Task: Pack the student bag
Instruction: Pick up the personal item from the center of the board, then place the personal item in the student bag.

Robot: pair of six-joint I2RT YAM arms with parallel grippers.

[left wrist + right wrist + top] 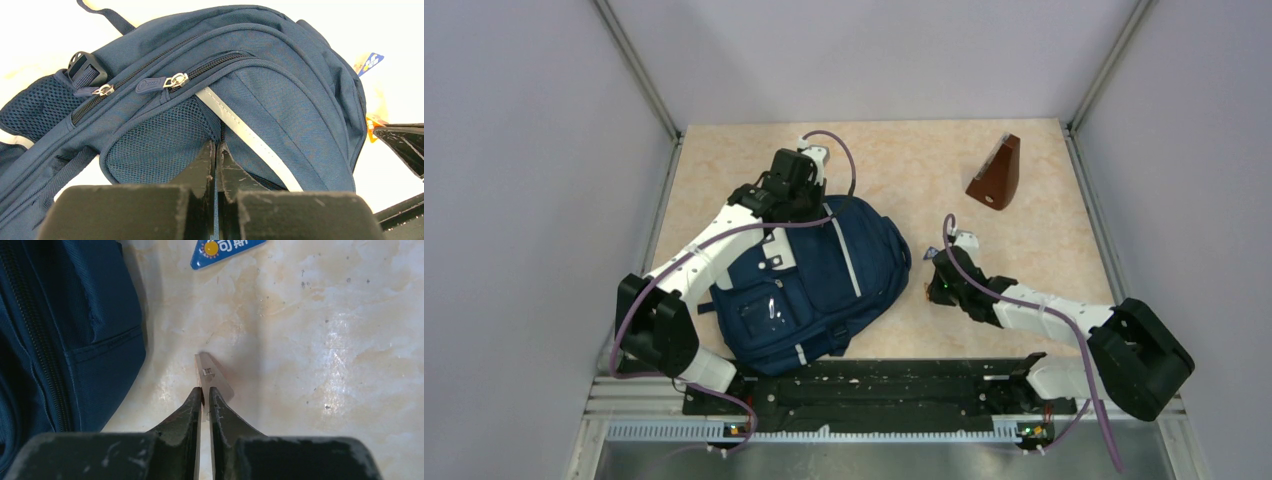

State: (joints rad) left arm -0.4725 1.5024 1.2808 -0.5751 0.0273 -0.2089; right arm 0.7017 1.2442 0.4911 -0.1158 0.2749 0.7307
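The student bag [824, 285] is seen lying flat on the left half of the counter [904, 170]. At its far end the left hand [216, 147] is pressed against it, fingers drawn almost together where the mesh pocket [155, 147] meets a grey stripe [250, 142]; whether any fabric is pinched cannot be told. Just right of the bag, the right hand [205, 392] is clamped tight on a small thin tag [216, 374] held low over the counter, a blue label [225, 250] is spotted near the bag's edge, and a brown wedge [996, 175] is seen standing well beyond the bag to the right.
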